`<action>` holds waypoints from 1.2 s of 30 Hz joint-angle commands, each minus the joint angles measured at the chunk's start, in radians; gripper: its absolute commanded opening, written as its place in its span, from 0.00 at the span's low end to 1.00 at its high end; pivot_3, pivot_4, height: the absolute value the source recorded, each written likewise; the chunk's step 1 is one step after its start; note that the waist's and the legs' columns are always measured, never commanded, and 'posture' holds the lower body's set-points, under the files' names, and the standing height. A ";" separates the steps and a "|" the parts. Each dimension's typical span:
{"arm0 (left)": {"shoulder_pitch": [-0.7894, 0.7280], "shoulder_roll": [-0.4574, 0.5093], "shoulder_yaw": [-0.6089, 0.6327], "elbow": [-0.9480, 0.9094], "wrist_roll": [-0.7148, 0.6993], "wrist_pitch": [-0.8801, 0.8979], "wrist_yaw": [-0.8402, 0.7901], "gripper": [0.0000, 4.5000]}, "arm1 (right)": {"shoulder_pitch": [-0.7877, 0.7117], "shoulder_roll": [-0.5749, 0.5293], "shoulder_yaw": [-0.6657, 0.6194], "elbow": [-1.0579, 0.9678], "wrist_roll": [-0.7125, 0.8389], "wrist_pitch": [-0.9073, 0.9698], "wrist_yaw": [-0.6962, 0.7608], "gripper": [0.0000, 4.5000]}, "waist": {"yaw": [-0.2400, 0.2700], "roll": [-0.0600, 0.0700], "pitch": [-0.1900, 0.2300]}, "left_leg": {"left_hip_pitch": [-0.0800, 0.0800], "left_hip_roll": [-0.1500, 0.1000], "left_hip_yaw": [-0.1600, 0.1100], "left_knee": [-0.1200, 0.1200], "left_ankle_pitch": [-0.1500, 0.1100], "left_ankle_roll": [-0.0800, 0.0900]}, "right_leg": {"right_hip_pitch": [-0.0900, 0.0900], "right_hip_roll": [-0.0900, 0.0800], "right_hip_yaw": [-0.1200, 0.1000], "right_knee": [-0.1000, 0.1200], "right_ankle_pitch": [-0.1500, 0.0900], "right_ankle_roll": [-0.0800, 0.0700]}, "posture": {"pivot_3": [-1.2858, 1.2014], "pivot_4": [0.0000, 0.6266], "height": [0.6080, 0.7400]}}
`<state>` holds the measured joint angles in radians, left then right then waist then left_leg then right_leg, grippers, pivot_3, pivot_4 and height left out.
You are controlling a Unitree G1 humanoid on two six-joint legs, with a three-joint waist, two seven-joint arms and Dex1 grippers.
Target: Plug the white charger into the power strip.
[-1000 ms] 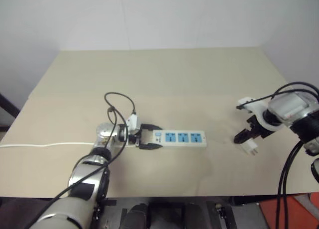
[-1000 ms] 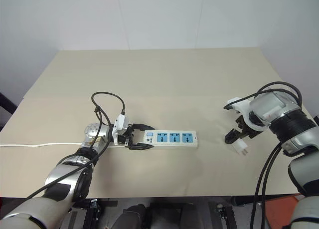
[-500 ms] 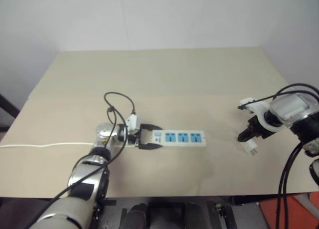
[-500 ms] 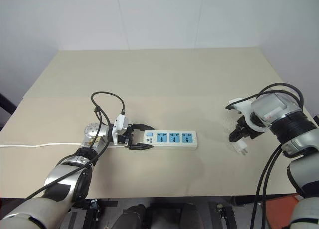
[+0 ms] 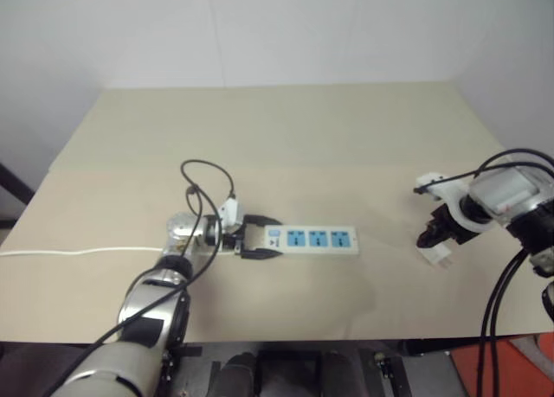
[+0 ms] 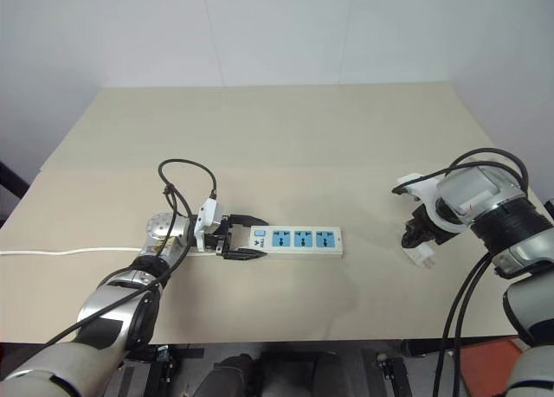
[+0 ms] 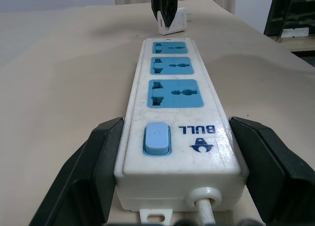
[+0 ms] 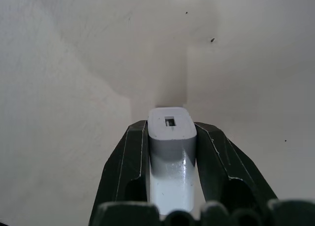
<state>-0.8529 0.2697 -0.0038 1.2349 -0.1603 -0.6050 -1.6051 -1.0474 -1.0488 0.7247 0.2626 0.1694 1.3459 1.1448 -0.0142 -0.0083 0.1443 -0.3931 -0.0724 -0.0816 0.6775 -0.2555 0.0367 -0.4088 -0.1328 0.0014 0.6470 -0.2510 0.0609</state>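
We judge pickup step: right gripper (image 8: 171, 152) clamps small white cube charger (image 8: 170, 125) near tabletop's right edge. Left gripper (image 7: 170, 152) brackets long white blue-socketed power strip (image 7: 173, 108), contact unclear. Next: lift, carry over socket, prongs down.

The power strip (image 7: 179, 113), a flat white bar with three blue sockets, a blue switch and a white cord at its end, lies level with its switch end between the left gripper (image 7: 177, 186) fingers. The white charger (image 8: 171, 152), small and boxy, is clamped in the right gripper (image 8: 170, 137), well apart from the strip.
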 commanded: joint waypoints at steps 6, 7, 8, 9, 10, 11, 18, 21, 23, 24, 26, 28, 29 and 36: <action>0.007 0.011 -0.082 -0.018 0.015 0.037 -0.009 0.72 | 0.141 0.063 -0.528 -0.365 0.155 -0.274 -0.073 0.25 | 0.003 -0.002 -0.001 | 0.001 0.000 -0.001 0.000 0.000 0.000 | 0.002 0.000 -0.001 0.000 0.000 0.000 | 0.52 0.24 1.00; 0.005 0.013 -0.084 -0.019 0.018 0.036 -0.009 0.72 | 0.187 0.091 -0.592 -0.388 0.176 -0.338 -0.077 0.25 | 0.004 -0.004 -0.002 | 0.001 0.000 -0.001 -0.001 0.000 0.000 | 0.003 0.000 -0.001 0.000 0.000 0.001 | 0.52 0.24 1.00; 0.004 0.016 -0.084 -0.020 0.021 0.034 -0.009 0.72 | 0.238 0.124 -0.653 -0.403 0.193 -0.428 -0.081 0.25 | 0.005 -0.005 -0.003 | 0.001 0.000 -0.001 0.000 0.000 0.000 | 0.004 0.000 -0.001 0.000 0.001 0.001 | 0.52 0.24 1.00; 0.005 0.018 -0.082 -0.022 0.023 0.031 -0.009 0.72 | 0.282 0.160 -0.704 -0.410 0.216 -0.504 -0.076 0.25 | 0.005 -0.006 -0.004 | 0.001 0.000 -0.001 0.000 -0.001 0.001 | 0.004 0.000 -0.001 -0.001 0.001 0.002 | 0.52 0.24 1.00; 0.005 0.018 -0.080 -0.024 0.022 0.030 -0.009 0.72 | 0.319 0.192 -0.747 -0.415 0.240 -0.561 -0.068 0.25 | 0.004 -0.007 -0.004 | 0.001 0.000 -0.001 0.000 -0.001 0.001 | 0.005 0.000 -0.001 -0.001 0.001 0.002 | 0.52 0.24 1.00; 0.006 0.017 -0.077 -0.027 0.020 0.032 -0.009 0.72 | 0.360 0.222 -0.787 -0.419 0.270 -0.635 -0.039 0.25 | 0.003 -0.007 -0.004 | 0.002 0.000 -0.001 0.001 -0.001 0.001 | 0.005 0.000 -0.001 -0.001 0.001 0.002 | 0.52 0.24 1.00; 0.028 -0.004 -0.078 -0.073 -0.011 0.053 -0.009 0.72 | 0.493 0.481 -0.875 -0.276 0.382 -1.046 0.117 0.25 | -0.002 -0.007 -0.004 | 0.004 0.000 0.001 0.001 -0.001 0.001 | 0.006 0.000 0.001 0.000 0.001 0.002 | 0.52 0.24 1.00; 0.034 -0.004 -0.071 -0.101 -0.026 0.064 -0.009 0.72 | 0.472 0.580 -0.861 -0.183 0.392 -1.143 0.138 0.25 | -0.004 -0.007 -0.004 | 0.007 0.000 0.002 0.001 -0.001 0.001 | 0.007 0.001 0.002 0.000 0.001 0.002 | 0.52 0.24 1.00; 0.040 -0.003 -0.069 -0.119 -0.034 0.073 -0.009 0.72 | 0.459 0.617 -0.846 -0.139 0.384 -1.190 0.163 0.25 | -0.003 -0.007 -0.004 | 0.008 0.001 0.002 0.000 0.000 0.001 | 0.006 0.001 0.003 0.000 0.001 0.002 | 0.52 0.24 1.00; 0.046 -0.001 -0.070 -0.134 -0.040 0.080 -0.009 0.72 | 0.453 0.635 -0.833 -0.115 0.377 -1.213 0.181 0.25 | -0.003 -0.007 -0.004 | 0.007 0.001 0.002 0.000 0.000 0.000 | 0.006 0.001 0.004 0.000 0.001 0.002 | 0.52 0.24 1.00; 0.071 0.006 -0.075 -0.179 -0.052 0.099 -0.009 0.72 | 0.432 0.670 -0.802 -0.040 0.361 -1.248 0.211 0.25 | -0.006 -0.007 -0.004 | 0.007 0.000 0.003 0.000 0.000 0.000 | 0.006 0.001 0.004 0.001 0.002 0.002 | 0.52 0.24 1.00; 0.094 0.013 -0.077 -0.218 -0.057 0.116 -0.009 0.72 | 0.412 0.693 -0.784 0.025 0.350 -1.274 0.232 0.25 | -0.008 -0.007 -0.004 | 0.007 0.001 0.003 0.000 0.000 0.000 | 0.006 0.001 0.005 0.001 0.002 0.002 | 0.52 0.24 1.00; 0.107 0.017 -0.074 -0.239 -0.057 0.124 -0.009 0.72 | 0.404 0.703 -0.777 0.061 0.341 -1.300 0.248 0.25 | -0.008 -0.007 -0.004 | 0.007 0.001 0.003 -0.001 0.000 0.000 | 0.006 0.001 0.005 0.001 0.002 0.002 | 0.52 0.24 1.00; 0.184 0.044 -0.063 -0.346 -0.053 0.181 0.013 0.72 | 0.403 0.736 -0.742 0.197 0.308 -1.407 0.332 0.25 | -0.012 -0.007 -0.004 | 0.007 0.001 0.003 -0.001 0.000 0.000 | 0.004 0.002 0.006 0.001 0.002 0.002 | 0.52 0.24 1.00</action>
<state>-0.6861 0.3000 -0.0627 0.9177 -0.2163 -0.4350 -1.5968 -0.6356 -0.3191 -0.0138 0.4577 0.4786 -0.0202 1.4505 -0.0257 -0.0150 0.1401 -0.3854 -0.0710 -0.0790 0.6760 -0.2556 0.0365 -0.4044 -0.1312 0.0077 0.6477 -0.2494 0.0627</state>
